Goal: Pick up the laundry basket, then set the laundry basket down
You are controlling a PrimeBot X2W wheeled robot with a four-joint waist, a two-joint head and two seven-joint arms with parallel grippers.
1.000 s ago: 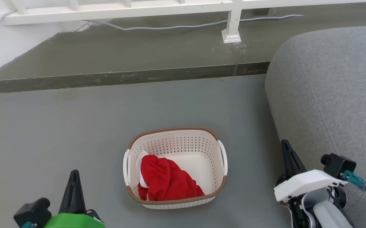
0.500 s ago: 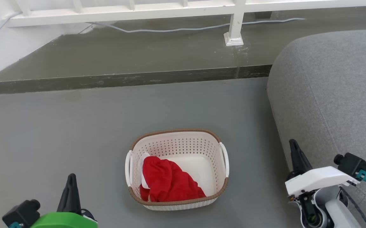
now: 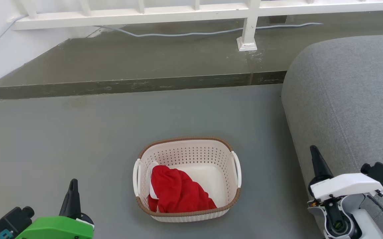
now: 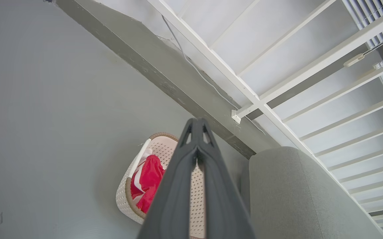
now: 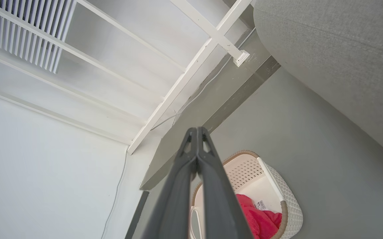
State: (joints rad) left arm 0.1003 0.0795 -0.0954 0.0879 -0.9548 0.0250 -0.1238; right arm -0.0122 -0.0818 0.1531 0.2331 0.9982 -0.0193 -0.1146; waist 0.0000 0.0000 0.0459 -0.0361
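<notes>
The laundry basket (image 3: 191,151) stands on the grey floor in the lower middle of the head view, cream-white and perforated with a brown rim and white side handles. A red cloth (image 3: 176,192) lies in its left half. My left gripper (image 3: 73,191) is at the lower left, well left of the basket, fingers shut and empty. My right gripper (image 3: 314,157) is at the lower right beside the sofa, shut and empty too. In the left wrist view the basket (image 4: 159,146) sits beyond the shut left gripper (image 4: 196,124). The right wrist view has the basket (image 5: 287,199) past the shut right gripper (image 5: 196,132).
A grey sofa (image 3: 350,99) fills the right side, close to my right arm. A raised dark step (image 3: 138,84) runs across behind the basket, with a white railing (image 3: 247,30) and a cable (image 3: 194,33) on it. Open floor lies left of the basket.
The whole head picture has shifted down and right, so the camera moved. Both grippers sit further outward in the view, still shut. The basket rests on the floor as before.
</notes>
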